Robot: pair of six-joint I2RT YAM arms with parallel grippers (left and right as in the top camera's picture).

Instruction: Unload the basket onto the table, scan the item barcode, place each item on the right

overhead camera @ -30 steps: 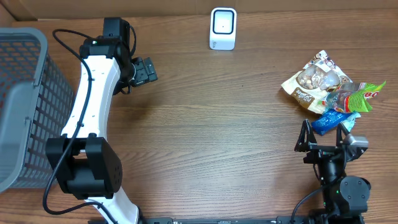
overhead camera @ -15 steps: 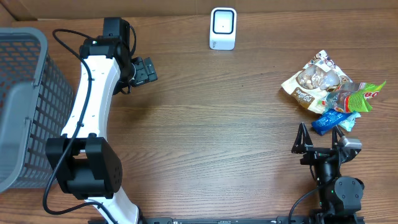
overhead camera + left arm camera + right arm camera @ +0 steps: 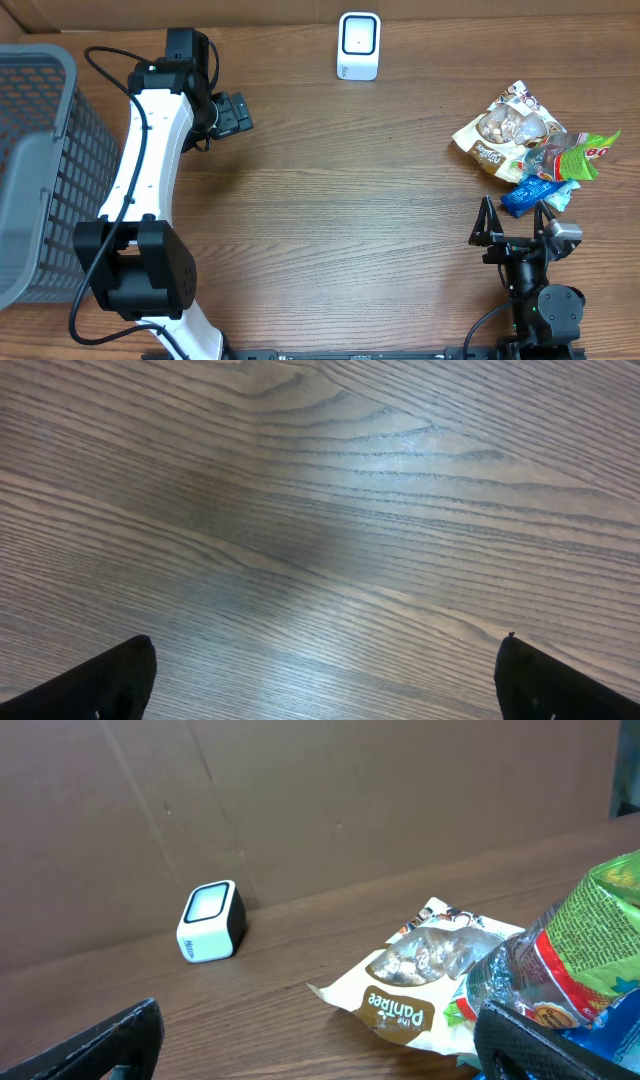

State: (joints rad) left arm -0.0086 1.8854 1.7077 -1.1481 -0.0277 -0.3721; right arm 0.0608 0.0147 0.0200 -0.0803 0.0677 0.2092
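Left arm: white link runs up the left of the overhead frame from its base at lower left, then bends at the wrist. The left gripper points down, at upper left. Its jaws are spread wide with nothing between them, and the wrist view shows only bare table under the fingertips. Right gripper: low at lower right, fingers pointing up-frame, jaws fully released and empty. The items lie in a pile at right of frame, just above that gripper: a beige bag, a green wrapper and a blue packet nearest the fingertips; contact cannot be told. Scanner: top centre, upright, well apart from the pile. Basket: left edge. Writing: red "80" on the green wrapper; the beige bag's brown label lettering cannot be read surely.
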